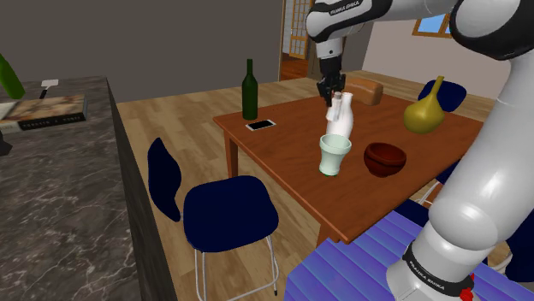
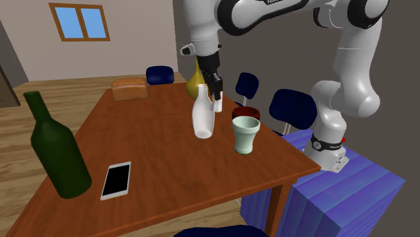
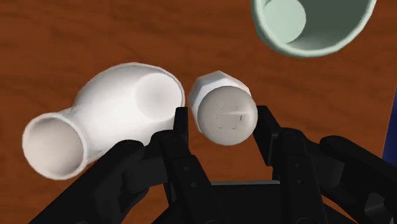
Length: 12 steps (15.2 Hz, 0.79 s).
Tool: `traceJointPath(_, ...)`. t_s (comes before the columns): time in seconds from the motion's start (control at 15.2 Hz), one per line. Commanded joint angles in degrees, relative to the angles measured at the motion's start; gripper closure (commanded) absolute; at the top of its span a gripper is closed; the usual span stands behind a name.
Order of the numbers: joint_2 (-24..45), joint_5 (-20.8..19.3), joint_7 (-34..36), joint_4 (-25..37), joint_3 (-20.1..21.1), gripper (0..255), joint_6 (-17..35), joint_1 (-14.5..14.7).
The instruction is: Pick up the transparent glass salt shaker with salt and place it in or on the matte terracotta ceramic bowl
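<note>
Brown wood table (image 1: 291,162). My jaws clasped the white salt shaker (image 3: 226,116) by its cap, just beside the vase (image 3: 121,105); top-down grip likely avoided bumping it. Red-brown bowl (image 1: 385,159) sat near.

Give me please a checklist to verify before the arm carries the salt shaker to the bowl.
1. Jaws clasp the salt shaker on both sides: ok.
2. Shaker lifted off the table: cannot tell.
3. Shaker apart from the white vase: cannot tell, they are very close.
4. Dark red bowl empty: ok.
5. Pale green cup out of the way: ok, it seems; it stands beside the bowl, not between.
</note>
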Motion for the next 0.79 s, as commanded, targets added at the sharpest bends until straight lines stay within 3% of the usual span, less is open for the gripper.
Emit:
traceJointPath(0.0, -4.1, -0.8, -1.0, -4.5, -0.6, 255, 0.7, -0.6)
traceJointPath(0.73, -23.1, -6.7, -8.3, -23.9, -5.4, 255, 2.8, -5.4)
